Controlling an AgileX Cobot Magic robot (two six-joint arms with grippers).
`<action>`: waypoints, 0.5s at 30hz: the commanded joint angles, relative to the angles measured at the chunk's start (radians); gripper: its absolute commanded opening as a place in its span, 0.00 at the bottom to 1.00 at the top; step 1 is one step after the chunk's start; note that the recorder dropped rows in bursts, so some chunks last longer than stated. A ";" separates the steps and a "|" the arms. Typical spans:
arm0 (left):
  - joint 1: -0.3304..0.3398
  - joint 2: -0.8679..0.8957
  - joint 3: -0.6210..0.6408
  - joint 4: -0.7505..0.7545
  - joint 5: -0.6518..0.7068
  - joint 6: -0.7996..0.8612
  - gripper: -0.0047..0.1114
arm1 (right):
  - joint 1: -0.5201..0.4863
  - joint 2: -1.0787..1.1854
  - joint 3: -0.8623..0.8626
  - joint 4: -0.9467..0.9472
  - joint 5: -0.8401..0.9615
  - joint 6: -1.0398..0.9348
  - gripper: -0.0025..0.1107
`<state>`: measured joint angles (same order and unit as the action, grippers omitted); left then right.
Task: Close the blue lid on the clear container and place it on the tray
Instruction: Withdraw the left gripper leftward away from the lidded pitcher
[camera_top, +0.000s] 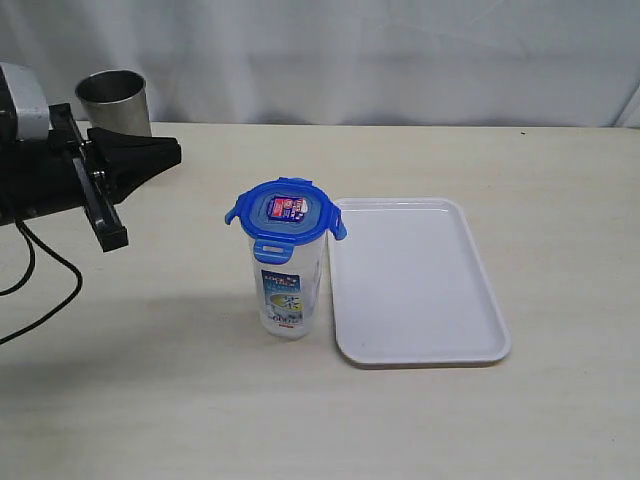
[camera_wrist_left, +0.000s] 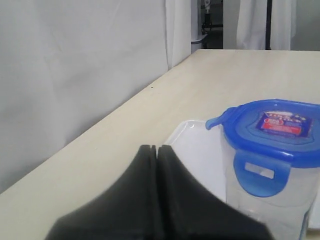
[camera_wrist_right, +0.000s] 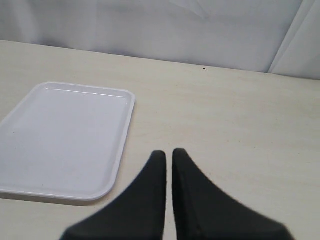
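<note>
Exterior view: the lid (camera_top: 285, 212) sits on top of the container (camera_top: 288, 290), its side flaps jutting outward. The container stands upright on the surface (camera_top: 150, 400), just beside the tray's (camera_top: 415, 285) left long edge and not on it; whether the two touch I cannot tell. The tray lies flat and holds nothing. The left gripper (camera_top: 175, 152) hangs above the surface, well to the left of the container, its tip pointing toward it; its jaws are pressed together on nothing. Behind it, near the far edge, stands a steel cup (camera_top: 113, 100). The right gripper (camera_wrist_right: 169, 152) shows only in the right wrist view: jaws brought together, nothing between them, above bare surface beside the tray.
</note>
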<state>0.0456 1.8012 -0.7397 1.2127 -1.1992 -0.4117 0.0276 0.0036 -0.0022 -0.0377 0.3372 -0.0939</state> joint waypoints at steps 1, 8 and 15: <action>0.000 0.034 -0.042 0.046 -0.022 -0.012 0.04 | -0.002 -0.004 0.002 -0.035 -0.087 -0.037 0.06; -0.002 0.080 -0.044 0.050 -0.022 -0.011 0.04 | -0.002 -0.004 0.002 0.278 -0.465 0.104 0.06; -0.002 0.085 -0.044 0.086 -0.022 -0.011 0.04 | -0.002 -0.004 0.002 0.259 -0.604 0.255 0.06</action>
<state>0.0456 1.8850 -0.7761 1.2857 -1.2121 -0.4161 0.0276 0.0036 -0.0022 0.3057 -0.1858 0.0914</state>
